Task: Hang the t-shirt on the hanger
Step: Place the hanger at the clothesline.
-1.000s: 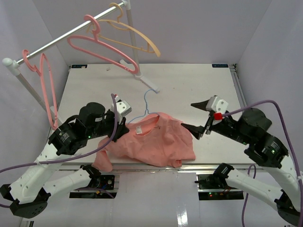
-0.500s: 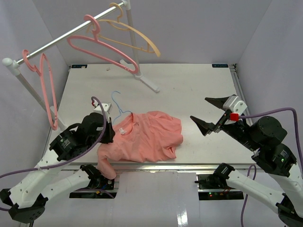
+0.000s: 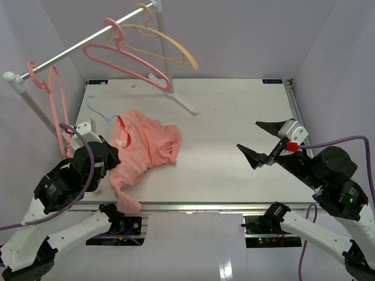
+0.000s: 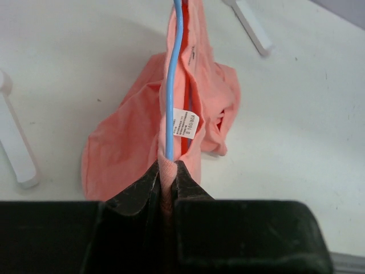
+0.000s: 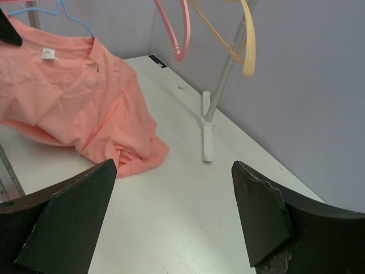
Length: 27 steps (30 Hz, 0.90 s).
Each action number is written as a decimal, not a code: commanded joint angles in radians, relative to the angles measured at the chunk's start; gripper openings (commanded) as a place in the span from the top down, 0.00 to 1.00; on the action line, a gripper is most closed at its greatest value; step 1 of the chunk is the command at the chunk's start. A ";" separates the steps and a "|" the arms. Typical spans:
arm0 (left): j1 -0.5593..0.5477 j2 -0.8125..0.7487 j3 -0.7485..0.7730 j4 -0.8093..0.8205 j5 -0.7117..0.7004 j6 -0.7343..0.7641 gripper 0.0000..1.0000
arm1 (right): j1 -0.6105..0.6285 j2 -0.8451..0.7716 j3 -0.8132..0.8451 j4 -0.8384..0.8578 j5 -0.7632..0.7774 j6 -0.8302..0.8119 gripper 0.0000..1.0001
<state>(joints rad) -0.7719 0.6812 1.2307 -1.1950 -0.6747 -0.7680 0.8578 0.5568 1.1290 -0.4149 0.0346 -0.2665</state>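
t-shirt (image 3: 143,143) dragged left | left gripper (image 4: 167,169) pinching collar, hanger (image 4: 173,85) | hook points far-left | right gripper (image 5: 171,171) wide

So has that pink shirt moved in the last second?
Yes. The t-shirt has been dragged left and a bit farther back, from in front of the white rack foot to mostly left of it, pinched in the left gripper.

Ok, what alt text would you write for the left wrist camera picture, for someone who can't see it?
The left gripper pinches a pink t-shirt together with a thin blue hanger, whose wire runs up out of the frame. The rest of the cloth hangs down over the white table beyond.
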 commanded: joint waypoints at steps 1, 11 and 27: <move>0.000 0.110 0.105 0.025 -0.181 -0.040 1.00 | 0.008 -0.001 -0.004 0.041 0.032 0.003 0.11; -0.001 0.283 0.359 0.088 -0.288 0.134 1.00 | 0.012 0.027 -0.006 0.041 0.033 0.003 0.11; 0.000 0.415 0.478 0.457 -0.450 0.552 1.00 | 0.010 0.066 -0.005 0.039 0.010 0.006 0.11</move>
<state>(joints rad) -0.7719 1.0886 1.6772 -0.9005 -1.0505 -0.3716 0.8646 0.6236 1.1271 -0.4149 0.0523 -0.2661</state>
